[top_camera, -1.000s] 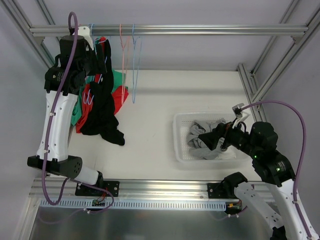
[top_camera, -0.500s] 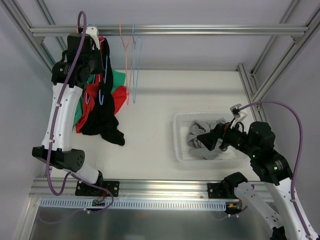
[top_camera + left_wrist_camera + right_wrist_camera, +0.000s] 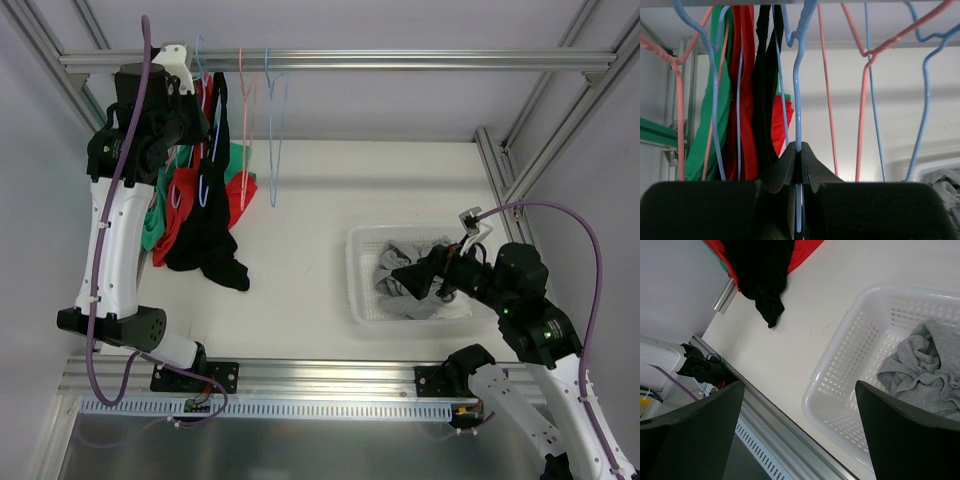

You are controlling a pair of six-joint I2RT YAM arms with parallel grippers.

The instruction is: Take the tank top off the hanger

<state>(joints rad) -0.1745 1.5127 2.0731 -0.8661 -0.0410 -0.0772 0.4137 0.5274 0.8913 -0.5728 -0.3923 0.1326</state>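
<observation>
Left end effector (image 3: 799, 150) clenched on blue hanger (image 3: 798, 100) wire at far-left corner of the table (image 3: 310, 260). Black tank top (image 3: 766, 90) hangs vertically just beside it; left arm nearer. Right end effector (image 3: 800, 390) released, over basket (image 3: 355, 285).

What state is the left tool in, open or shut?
Shut: the left tool clamps the light blue hanger wire, no gap showing, left wrist view.

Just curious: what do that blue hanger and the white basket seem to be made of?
The blue hanger looks like thin wire with a smooth coloured coating, judging by its narrow bent shape. The basket looks like white moulded plastic, slightly glossy, with gridded holes.
</observation>
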